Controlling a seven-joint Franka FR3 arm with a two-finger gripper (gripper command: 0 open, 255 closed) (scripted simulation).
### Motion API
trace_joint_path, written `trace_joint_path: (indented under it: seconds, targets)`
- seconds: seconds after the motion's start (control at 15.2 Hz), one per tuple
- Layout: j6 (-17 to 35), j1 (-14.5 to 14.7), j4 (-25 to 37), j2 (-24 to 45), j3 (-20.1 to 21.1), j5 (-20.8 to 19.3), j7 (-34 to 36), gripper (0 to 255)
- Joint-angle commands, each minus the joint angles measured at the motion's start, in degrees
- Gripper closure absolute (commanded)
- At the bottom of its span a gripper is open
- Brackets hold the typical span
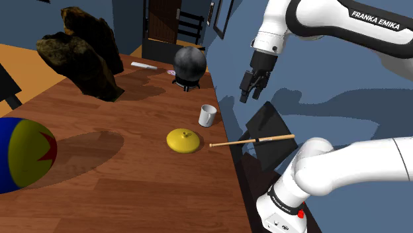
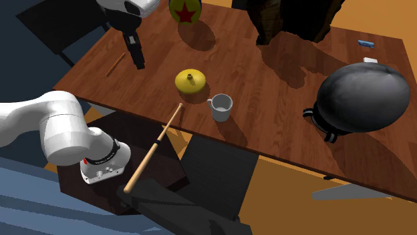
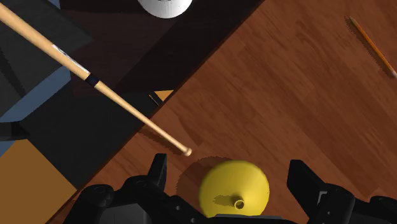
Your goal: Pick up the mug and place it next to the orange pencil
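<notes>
A white mug (image 1: 208,115) (image 2: 220,107) stands upright near the wooden table's edge (image 1: 132,192), handle towards the yellow thing. The thin orange pencil (image 2: 115,64) (image 3: 372,48) lies near another table edge, well away from the mug. My black gripper (image 1: 249,91) (image 2: 137,59) hangs high above the table, open, with nothing between its fingers. In the wrist view the gripper (image 3: 229,168) looks down on a yellow dome-shaped thing (image 3: 234,189) far below, framed by the fingers (image 3: 159,170).
A wooden bat (image 1: 251,140) (image 2: 155,147) (image 3: 95,83) lies half over the table edge beside the yellow dome (image 1: 183,140) (image 2: 190,81). A dark grey ball on a black stand, a dark rock-like lump (image 1: 79,49) and a coloured ball (image 1: 23,153) (image 2: 186,10) stand farther off.
</notes>
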Motion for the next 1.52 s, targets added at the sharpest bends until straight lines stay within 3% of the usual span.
trace_joint_path:
  seconds: [0.0,0.73,1.45]
  targets:
    - [0.0,0.0,0.0,0.0,0.0,0.0,0.0,0]
    - [14.8,-2.8,0.2,16.8,-6.3,-4.5,-8.9,0]
    - [25.7,-5.1,9.3,38.5,-11.3,-4.9,-17.1,0]
